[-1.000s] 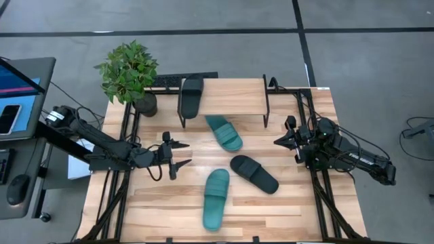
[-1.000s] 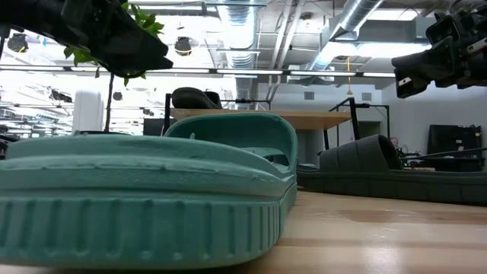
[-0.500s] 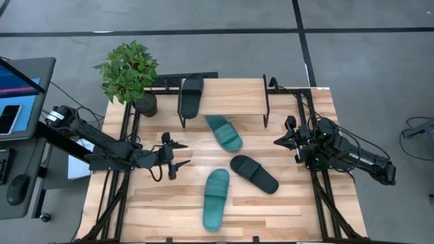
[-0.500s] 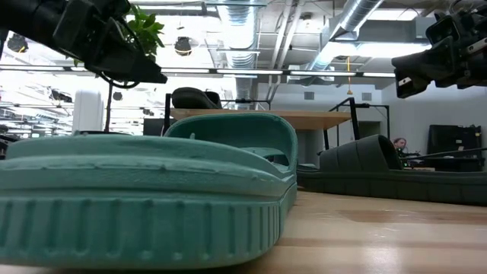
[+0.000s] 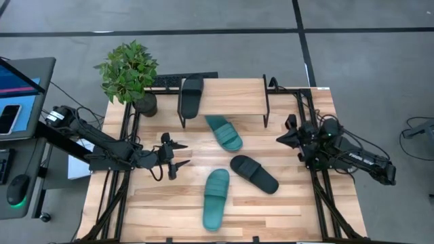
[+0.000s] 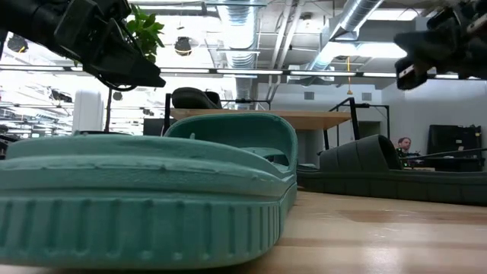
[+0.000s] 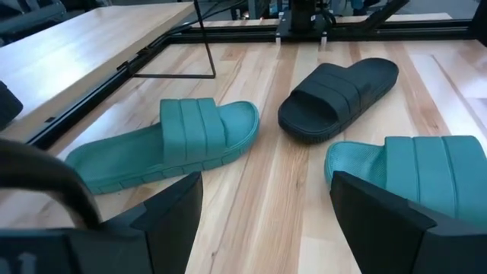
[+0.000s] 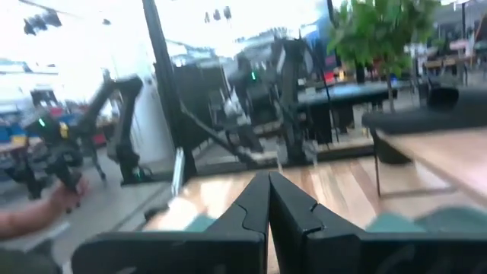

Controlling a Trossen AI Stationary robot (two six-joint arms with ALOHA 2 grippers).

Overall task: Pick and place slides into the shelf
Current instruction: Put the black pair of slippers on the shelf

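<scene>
Grey floor [image 5: 224,41] with dark seams surrounds a wooden worktop [image 5: 291,203]; bright ceiling with ducts [image 6: 358,23] and lights overhead.

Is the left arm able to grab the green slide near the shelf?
Probably yes. The left end effector is open and empty, and only bare table lies between it and that green slide.

Wooden table [image 5: 291,203] carrying a shelf and sandals.
A black slide [image 5: 191,96] lies on the shelf [image 5: 237,91] at the back edge; two teal slides [image 5: 224,132] [image 5: 215,198] and another black slide [image 5: 254,173] lie mid-table.
</scene>
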